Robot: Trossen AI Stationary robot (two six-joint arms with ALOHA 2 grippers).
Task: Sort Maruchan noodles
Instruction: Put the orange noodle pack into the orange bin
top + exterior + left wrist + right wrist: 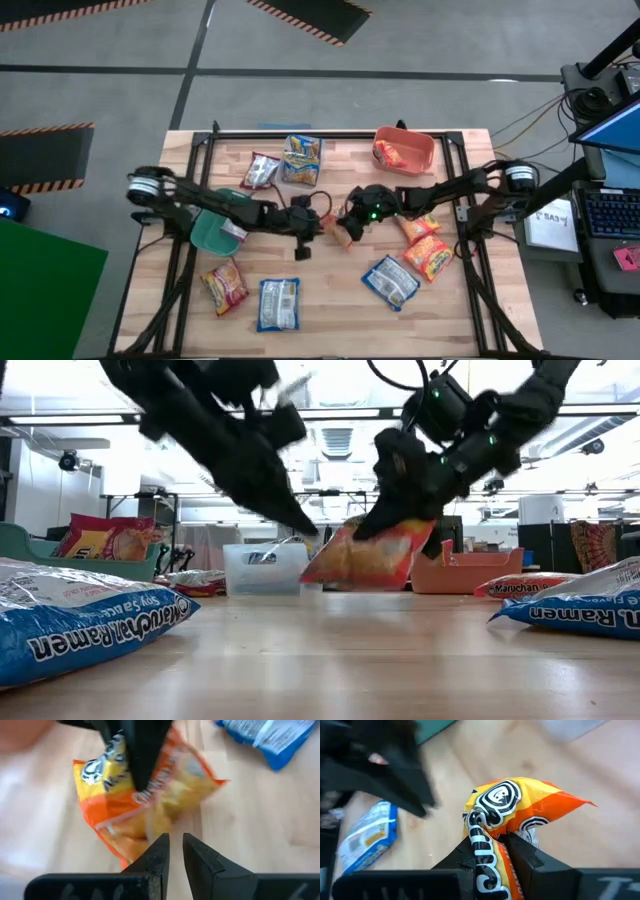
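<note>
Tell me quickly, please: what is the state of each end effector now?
Left end effector: nearly closed, holding nothing, beside the orange packet.
Right end effector: closed on the orange packet, lifted off the table.

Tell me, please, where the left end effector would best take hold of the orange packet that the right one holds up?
Probably by its free lower end, coming from the left arm's side. The orange packet hangs tilted above the table, pinched at its upper end by the right end effector, so the flat free end faces the left end effector.

Lab, hazard-striped floor (310, 15), computer desk (610, 200)
</note>
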